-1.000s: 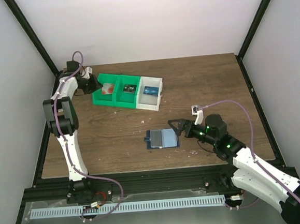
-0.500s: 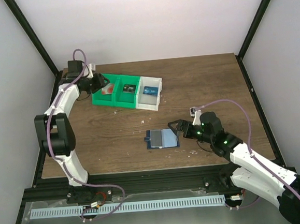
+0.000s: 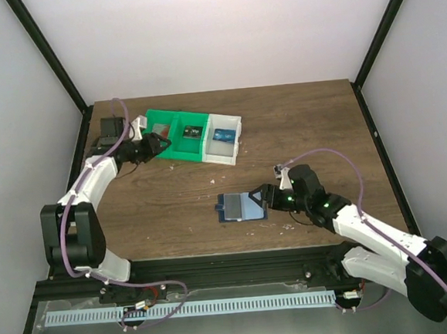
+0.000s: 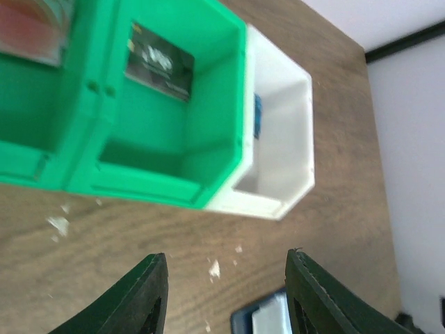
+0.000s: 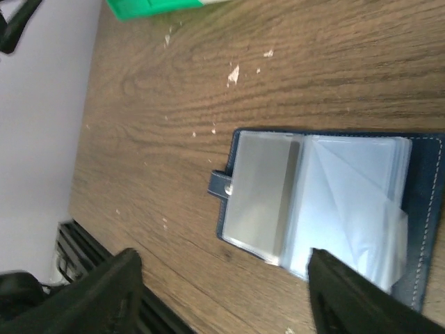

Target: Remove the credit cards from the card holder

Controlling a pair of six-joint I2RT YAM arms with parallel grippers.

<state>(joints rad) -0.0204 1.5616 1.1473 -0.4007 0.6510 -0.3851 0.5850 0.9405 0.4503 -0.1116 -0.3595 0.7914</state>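
Navy card holder (image 3: 242, 206) lying open on worktop (image 3: 306, 129), right jaws spread wide at its right edge, left jaws parted, empty, near green and white bins (image 3: 180, 153)

The left arm (image 3: 93, 177) rises from its base at the lower left of the overhead view, folds at the elbow and reaches up and right. The left gripper (image 3: 150, 144) points right, its fingers (image 4: 142, 299) apart with nothing between them. The right arm (image 3: 368, 229) stretches low from the lower right toward the centre. The right gripper (image 3: 258, 197) points left, fingers (image 5: 111, 292) spread wide, holding nothing.
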